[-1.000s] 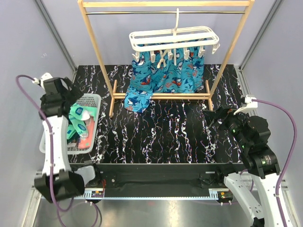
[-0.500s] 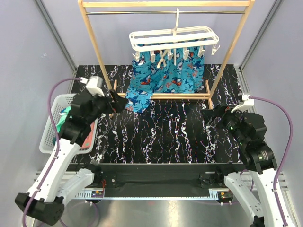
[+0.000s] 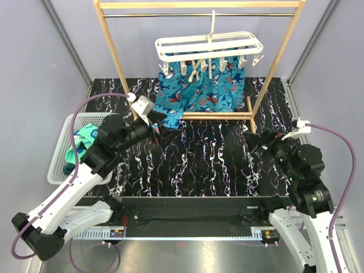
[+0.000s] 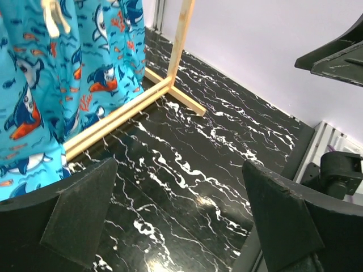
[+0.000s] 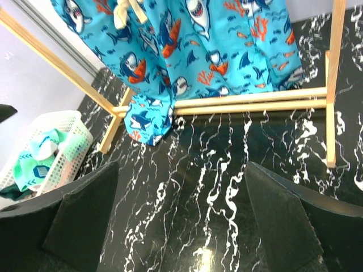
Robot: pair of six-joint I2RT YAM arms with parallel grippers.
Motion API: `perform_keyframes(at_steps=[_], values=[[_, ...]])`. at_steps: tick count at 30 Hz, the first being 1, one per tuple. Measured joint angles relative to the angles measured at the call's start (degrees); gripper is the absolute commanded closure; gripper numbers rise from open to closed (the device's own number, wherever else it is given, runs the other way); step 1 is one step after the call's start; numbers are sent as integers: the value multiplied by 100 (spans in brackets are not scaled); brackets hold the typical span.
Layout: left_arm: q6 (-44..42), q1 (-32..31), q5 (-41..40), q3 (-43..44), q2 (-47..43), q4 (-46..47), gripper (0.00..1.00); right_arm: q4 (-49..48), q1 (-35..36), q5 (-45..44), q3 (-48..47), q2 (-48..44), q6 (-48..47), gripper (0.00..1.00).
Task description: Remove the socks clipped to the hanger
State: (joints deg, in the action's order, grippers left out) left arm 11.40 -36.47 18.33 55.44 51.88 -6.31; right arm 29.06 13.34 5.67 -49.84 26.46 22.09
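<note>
The white clip-frame hanger (image 3: 210, 46) hangs by its hook from the wooden rail stand. Bright blue shark-print socks (image 3: 199, 88) hang from its pegs; they also show in the left wrist view (image 4: 51, 85) and the right wrist view (image 5: 193, 45). The lowest sock end hangs down past the stand's bottom bar. My left gripper (image 3: 165, 132) is open and empty, just in front of the lower left sock (image 3: 169, 116). My right gripper (image 3: 256, 139) is open and empty at the right of the table. Mint-green and dark teal socks (image 3: 82, 142) lie in the basket. Some coral-pink shows through the basket's mesh.
A white mesh basket (image 3: 61, 153) stands at the table's left edge, also seen in the right wrist view (image 5: 57, 147). The wooden stand (image 3: 116, 57) has base bars (image 3: 216, 116) across the back of the black marbled table (image 3: 199, 165). Walls close in on both sides.
My left arm has swung from over the basket to the right and forward, up to the hanging blue socks. The right arm has barely shifted.
</note>
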Motion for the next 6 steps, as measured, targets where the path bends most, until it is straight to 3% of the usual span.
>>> perform_keyframes(at_steps=[6], values=[[-199, -151, -103, -219, -299, 133, 1, -186, 0, 9, 90, -44, 0, 0]])
